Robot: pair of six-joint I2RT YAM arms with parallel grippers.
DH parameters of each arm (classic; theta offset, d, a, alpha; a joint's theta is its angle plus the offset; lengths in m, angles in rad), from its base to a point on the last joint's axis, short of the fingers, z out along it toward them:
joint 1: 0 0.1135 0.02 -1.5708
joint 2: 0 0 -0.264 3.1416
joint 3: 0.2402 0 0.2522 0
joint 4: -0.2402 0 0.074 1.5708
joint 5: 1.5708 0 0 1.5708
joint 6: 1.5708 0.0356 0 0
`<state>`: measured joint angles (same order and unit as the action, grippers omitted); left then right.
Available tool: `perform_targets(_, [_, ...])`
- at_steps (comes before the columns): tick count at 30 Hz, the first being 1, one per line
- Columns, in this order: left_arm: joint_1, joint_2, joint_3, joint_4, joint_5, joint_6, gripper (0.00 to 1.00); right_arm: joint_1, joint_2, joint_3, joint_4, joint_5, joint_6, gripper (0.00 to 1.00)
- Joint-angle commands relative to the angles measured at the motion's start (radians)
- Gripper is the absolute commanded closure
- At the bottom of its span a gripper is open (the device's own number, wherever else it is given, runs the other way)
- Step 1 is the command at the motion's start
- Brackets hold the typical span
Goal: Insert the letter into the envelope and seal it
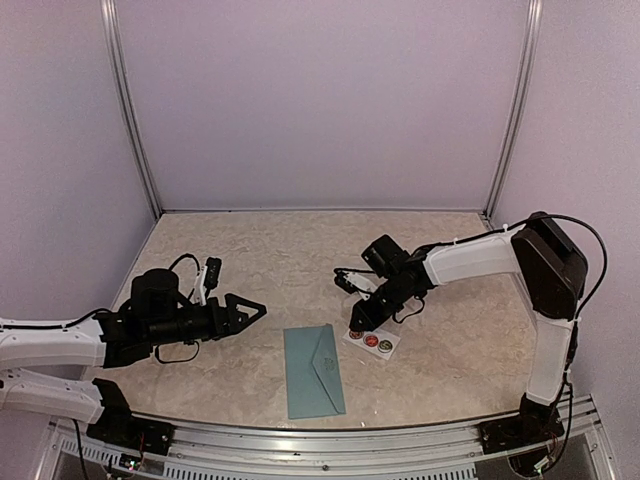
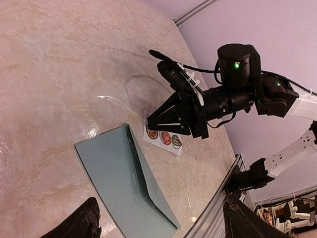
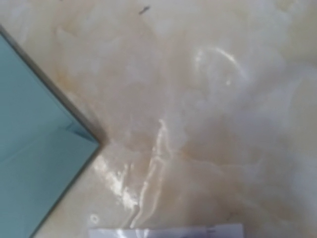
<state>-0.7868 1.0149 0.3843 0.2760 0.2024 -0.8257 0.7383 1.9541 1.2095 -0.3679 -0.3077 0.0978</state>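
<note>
From the top view I see the teal envelope (image 1: 305, 375) lying flat near the front edge of the table (image 1: 270, 250), flap folded over. The left gripper (image 1: 252, 313) hangs beside it, and the right gripper (image 1: 355, 323) is low over the strip of round stickers (image 1: 371, 341). The left wrist view adds that its own fingers (image 2: 81, 220) are spread wide and hold nothing, and that the right claw's tips are drawn together to a point. The right wrist view shows only an envelope corner and the strip's white edge, so I cannot tell whether it pinches anything.
</note>
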Motion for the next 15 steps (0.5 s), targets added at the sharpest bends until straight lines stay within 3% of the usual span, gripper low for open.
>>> perform_targets(1, [-0.006, -0.016, 0.012, 0.017, -0.005, -0.002, 0.19, -0.006, -0.008, -0.025, -0.047, -0.021, -0.004, 0.87])
perform_targets(8, [-0.007, -0.028, 0.002, 0.017, -0.01, -0.006, 0.19, -0.006, -0.02, -0.037, -0.057, -0.049, -0.013, 0.9])
perform_targets(15, [-0.009, -0.034, -0.001, 0.019, -0.01, -0.01, 0.19, -0.006, -0.023, -0.049, -0.075, -0.042, -0.021, 0.85])
